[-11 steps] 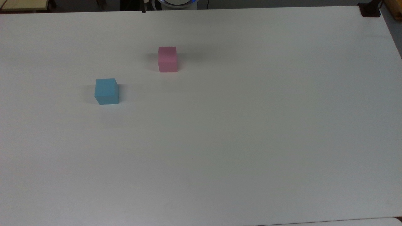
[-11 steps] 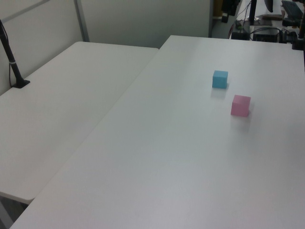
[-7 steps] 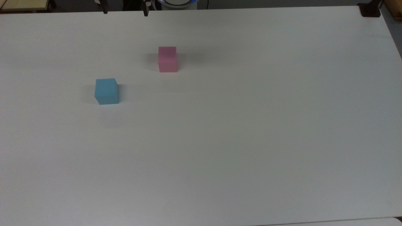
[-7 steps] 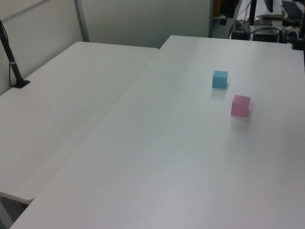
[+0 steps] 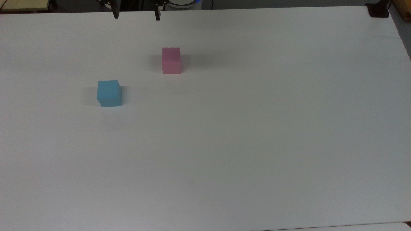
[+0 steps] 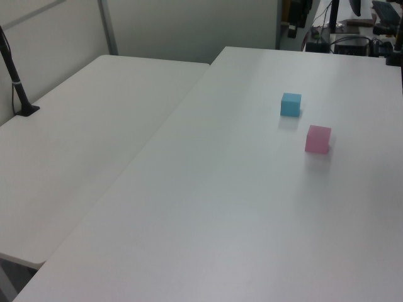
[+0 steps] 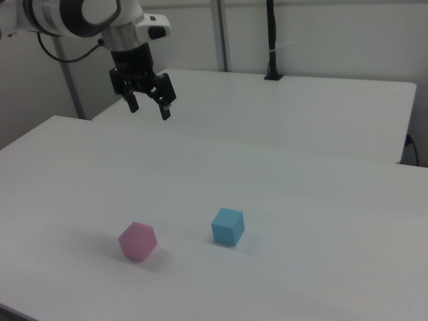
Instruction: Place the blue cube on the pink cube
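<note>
Blue cube (image 5: 109,93): sits flat on the tabletop (image 5: 244,134), nearer than the pink one in the top view and toward the top view's left; in the right view (image 7: 228,227) it stands at the pink cube's right, nothing touching it.
Pink cube (image 5: 171,60): farther back in the top view, apart from the blue cube with bare tabletop between; in the left view (image 6: 318,139) it is the nearer of the two.
Gripper (image 7: 149,105): high above the far edge of the tabletop, well apart from both cubes; its jaws are spread wide and carry nothing. In the top view (image 5: 136,15) the two tips poke in at the top edge.
Task stage: judged not yet begun on the cubes; the approach to the blue cube remains.
Risk, path: coming down from the far side, the jaws pass close to the pink cube and could knock it out of place.
Risk, grasp: the blue cube looks slightly turned against the table edges, so jaws not squared to its faces may twist or push it.
Risk, placing: both cubes are alike in size, so a small offset could leave the blue one overhanging and toppling.
</note>
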`<action>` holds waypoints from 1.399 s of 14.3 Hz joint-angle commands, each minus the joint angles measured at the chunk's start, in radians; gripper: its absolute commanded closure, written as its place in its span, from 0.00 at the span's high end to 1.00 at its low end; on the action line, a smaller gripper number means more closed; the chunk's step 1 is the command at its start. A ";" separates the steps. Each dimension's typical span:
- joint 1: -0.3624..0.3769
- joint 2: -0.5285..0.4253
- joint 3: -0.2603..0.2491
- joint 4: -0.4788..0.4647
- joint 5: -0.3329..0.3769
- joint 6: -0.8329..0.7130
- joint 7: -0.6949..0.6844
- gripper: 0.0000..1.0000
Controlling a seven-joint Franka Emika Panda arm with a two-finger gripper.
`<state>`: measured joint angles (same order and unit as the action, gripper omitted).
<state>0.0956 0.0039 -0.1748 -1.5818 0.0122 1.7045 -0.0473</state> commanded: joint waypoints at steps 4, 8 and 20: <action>0.015 0.016 -0.005 0.019 -0.023 -0.020 -0.023 1.00; 0.032 0.016 -0.006 0.017 -0.024 -0.037 -0.026 1.00; 0.029 0.004 -0.012 0.017 -0.017 -0.080 -0.032 1.00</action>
<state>0.1123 0.0148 -0.1752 -1.5818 0.0107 1.6905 -0.0582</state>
